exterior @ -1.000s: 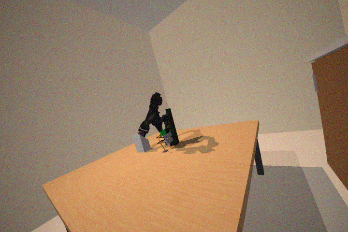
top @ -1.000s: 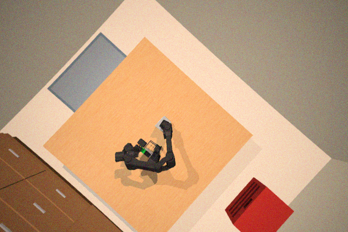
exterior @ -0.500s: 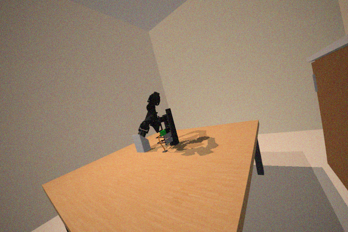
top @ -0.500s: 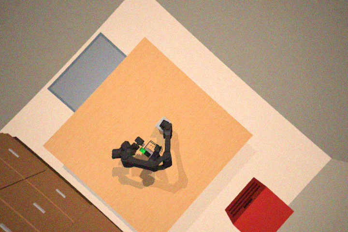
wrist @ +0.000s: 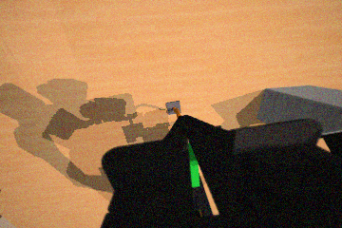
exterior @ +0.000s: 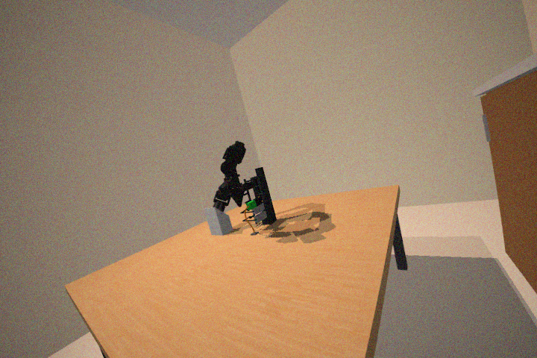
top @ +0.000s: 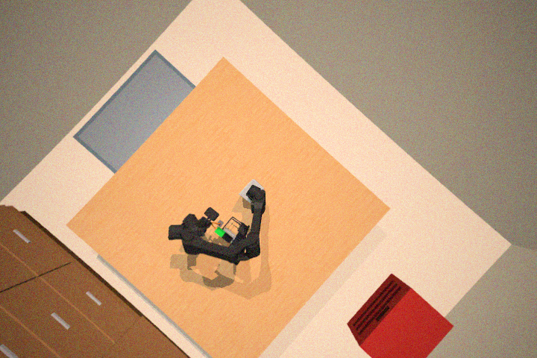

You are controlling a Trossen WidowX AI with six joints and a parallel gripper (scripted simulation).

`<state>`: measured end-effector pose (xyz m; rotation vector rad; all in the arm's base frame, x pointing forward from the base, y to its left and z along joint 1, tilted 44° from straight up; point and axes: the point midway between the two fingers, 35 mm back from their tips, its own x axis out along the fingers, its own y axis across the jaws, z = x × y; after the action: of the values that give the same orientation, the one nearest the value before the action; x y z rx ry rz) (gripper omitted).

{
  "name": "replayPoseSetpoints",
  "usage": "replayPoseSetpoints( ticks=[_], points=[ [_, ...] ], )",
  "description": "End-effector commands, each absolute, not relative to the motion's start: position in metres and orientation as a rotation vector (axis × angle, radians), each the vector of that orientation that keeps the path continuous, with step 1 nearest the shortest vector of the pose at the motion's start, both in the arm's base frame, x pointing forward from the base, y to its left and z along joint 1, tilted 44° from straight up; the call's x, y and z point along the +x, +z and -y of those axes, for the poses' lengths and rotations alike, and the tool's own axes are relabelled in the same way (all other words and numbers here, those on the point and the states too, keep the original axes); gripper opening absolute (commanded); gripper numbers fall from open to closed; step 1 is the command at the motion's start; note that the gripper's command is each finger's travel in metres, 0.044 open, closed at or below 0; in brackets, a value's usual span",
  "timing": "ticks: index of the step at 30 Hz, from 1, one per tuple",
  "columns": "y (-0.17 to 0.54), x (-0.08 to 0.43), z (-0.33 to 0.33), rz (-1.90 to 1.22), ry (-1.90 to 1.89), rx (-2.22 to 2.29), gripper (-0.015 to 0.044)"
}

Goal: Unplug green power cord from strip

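The green plug point(top: 219, 231) point(exterior: 250, 205) point(wrist: 194, 173) sits high above the table against the grey part point(exterior: 259, 213) of the strip assembly, beside a tall black upright point(exterior: 265, 196). Whether its prongs are seated is hidden. Its orange cord hangs toward a small grey block point(exterior: 254, 233) point(wrist: 173, 106) on the table. My gripper point(wrist: 182, 120) is shut. In the wrist view its black fingers cover most of the plug, which shows only through a narrow slit. Whether they touch it is unclear.
Thin black wire frames point(top: 234, 222) stand beside the plug. The grey arm pedestal point(top: 245, 193) point(exterior: 218, 221) point(wrist: 297, 106) is close by. The arm's links bend around the strip assembly. A red box point(top: 417, 329) and a brown cabinet point(top: 45, 286) stand off the table.
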<state>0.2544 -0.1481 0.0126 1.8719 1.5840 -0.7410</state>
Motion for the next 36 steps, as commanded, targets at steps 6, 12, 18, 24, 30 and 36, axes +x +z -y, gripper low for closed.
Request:
replayPoseSetpoints(
  ticks=[6, 12, 18, 24, 30, 36],
  points=[
    [0.0114, 0.2577, 0.1544, -1.572, -0.739, 1.862, 0.0000],
    [0.0113, 0.2573, 0.1542, -1.572, -0.740, 1.862, 0.0000],
    [0.0105, 0.2559, 0.1534, -1.572, -0.740, 1.862, 0.0000],
    [0.0093, 0.2543, 0.1522, -1.572, -0.740, 1.862, 0.0000],
    [0.0087, 0.2536, 0.1517, -1.573, -0.740, 1.862, 0.0000],
    [0.0090, 0.2542, 0.1520, -1.572, -0.740, 1.862, 0.0000]
  ],
)
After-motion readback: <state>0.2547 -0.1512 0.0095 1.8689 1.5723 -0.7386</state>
